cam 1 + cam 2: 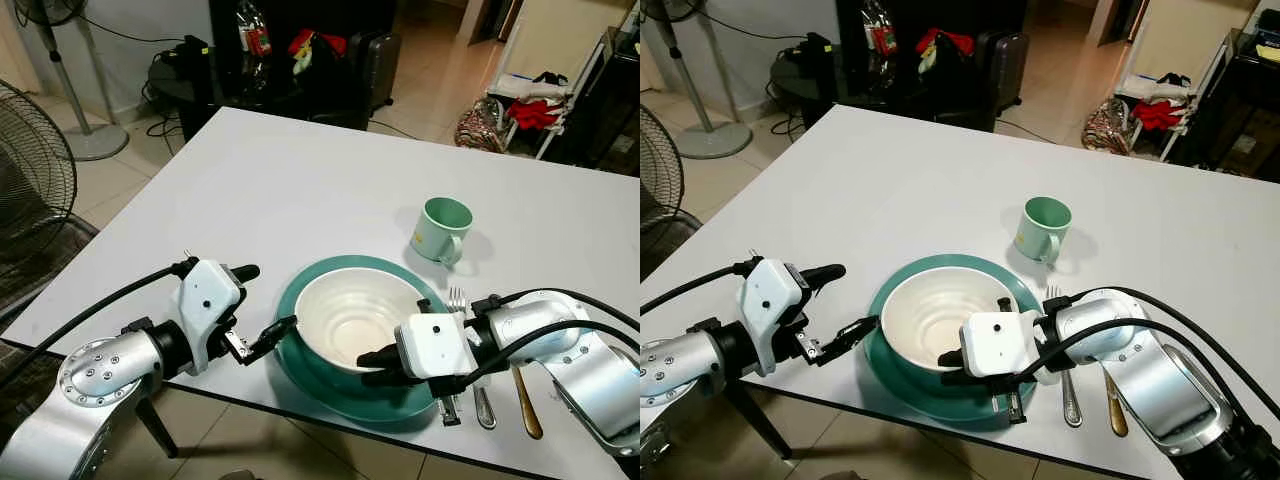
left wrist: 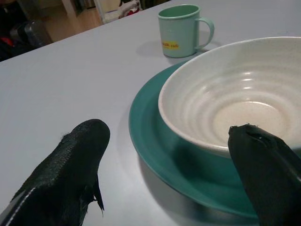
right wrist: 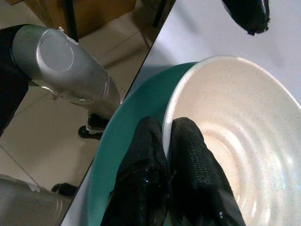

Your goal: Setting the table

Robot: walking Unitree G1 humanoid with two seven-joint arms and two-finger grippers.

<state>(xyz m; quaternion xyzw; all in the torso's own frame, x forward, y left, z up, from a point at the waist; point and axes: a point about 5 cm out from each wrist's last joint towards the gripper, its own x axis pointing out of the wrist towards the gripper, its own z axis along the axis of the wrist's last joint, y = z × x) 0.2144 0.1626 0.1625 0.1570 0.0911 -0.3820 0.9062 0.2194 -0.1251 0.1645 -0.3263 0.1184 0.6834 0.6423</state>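
The right gripper (image 3: 164, 150) reaches in low, fingers pinching the white bowl (image 1: 355, 315) rim — bowl on the teal plate (image 1: 300, 360). The left gripper (image 1: 262, 305) lies level beside the plate, fingers spread wide.

White ribbed bowl (image 1: 352, 318) sits upright, empty, inside teal plate (image 1: 300, 362) near table's front edge. Mint green mug (image 1: 442, 231) at 1 o'clock from bowl — upright, apart. Fork (image 1: 458, 300) and gold-handled utensil (image 1: 526, 403) at 3–4 o'clock, just beside plate.

A white table (image 1: 300, 190) is seen carrying a teal plate (image 1: 300, 345), green mug (image 1: 443, 229), fork (image 1: 459, 300) and spoon (image 1: 526, 405).
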